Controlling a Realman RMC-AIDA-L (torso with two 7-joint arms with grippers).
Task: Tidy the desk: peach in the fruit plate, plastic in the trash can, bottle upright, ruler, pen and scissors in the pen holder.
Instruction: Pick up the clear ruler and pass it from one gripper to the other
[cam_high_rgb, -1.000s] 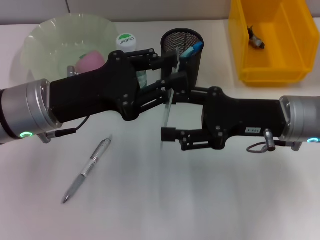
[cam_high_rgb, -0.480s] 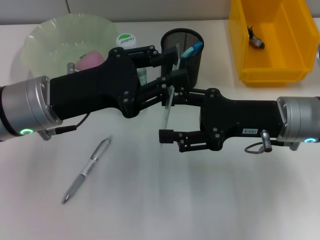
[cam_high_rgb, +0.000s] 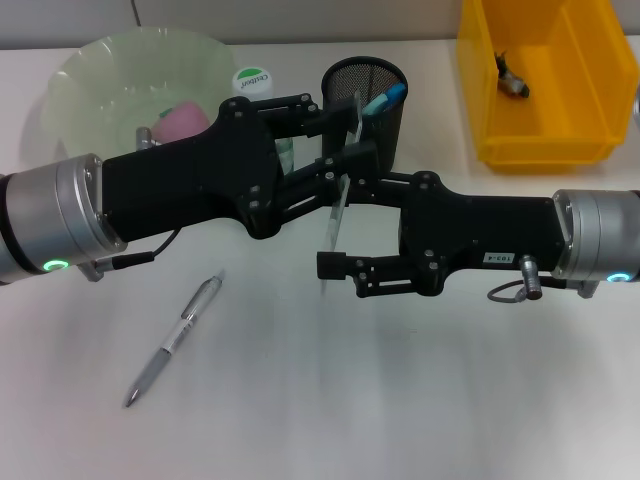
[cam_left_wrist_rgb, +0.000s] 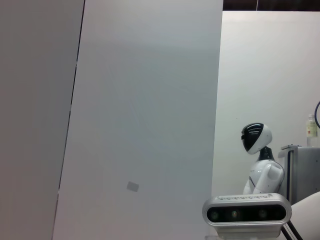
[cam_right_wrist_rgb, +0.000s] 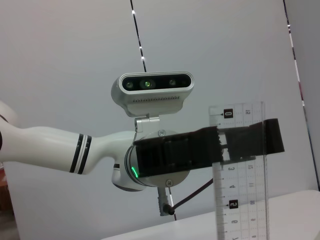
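Left gripper (cam_high_rgb: 345, 140) pinches the clear ruler (cam_high_rgb: 337, 205) upright (numerals 0 and 5 readable) beside the pen holder (cam_high_rgb: 365, 105); right gripper (cam_high_rgb: 333, 225) gapes around its lower end.

Even, bright overhead light falls on the pale worktop (cam_high_rgb: 420, 400), leaving soft, faint shadows beneath both arms. The head view is sharp, without glare. The wrist views show evenly lit grey walls, slightly dimmer, in clear focus.
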